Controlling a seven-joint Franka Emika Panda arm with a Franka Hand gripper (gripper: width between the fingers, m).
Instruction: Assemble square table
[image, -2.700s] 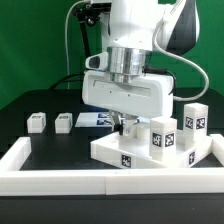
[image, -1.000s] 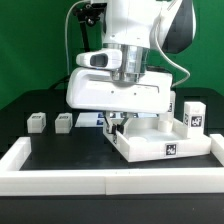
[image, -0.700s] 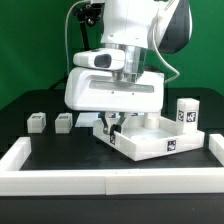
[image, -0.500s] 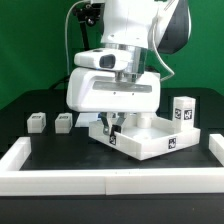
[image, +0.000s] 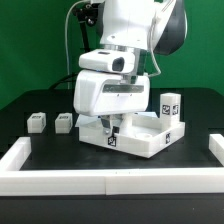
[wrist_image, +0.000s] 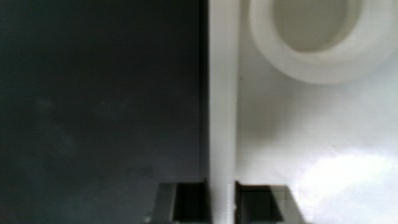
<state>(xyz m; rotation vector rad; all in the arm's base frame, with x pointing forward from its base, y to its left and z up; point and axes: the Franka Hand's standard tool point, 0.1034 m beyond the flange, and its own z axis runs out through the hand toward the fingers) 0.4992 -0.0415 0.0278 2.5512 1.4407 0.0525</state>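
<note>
The Panda arm's gripper (image: 112, 128) is pressed together on a thin edge of the square table's white slab (image: 143, 143), at the middle of the slab's front-left side in the exterior view.

Only the wrist view makes the pinch plain. There the gripper (wrist_image: 224, 203) has its two dark fingers (wrist_image: 185, 203) set against either side of a narrow white edge of the slab (wrist_image: 302, 130), which runs straight away from the fingers. A round recess (wrist_image: 331, 38) is sunk in the broad white face on one side, and the dark table (wrist_image: 89, 100) lies on the other. In the exterior view the fingers show below the arm's bulky white hand housing, but the contact cannot be read from there.

The exterior view supplies the surroundings. The slab sits low over the black table (image: 60, 148), turned so that one corner faces the camera. Whether it lies flat or is slightly raised cannot be told. One white leg (image: 171, 106) stands upright at the slab's corner toward the exterior view's right, with a tag facing the camera. Two small white blocks (image: 37, 122) (image: 64, 121) sit side by side on the table toward the exterior view's left, apart from the slab. The long white rim wall (image: 100, 181) runs across the foreground.
</note>
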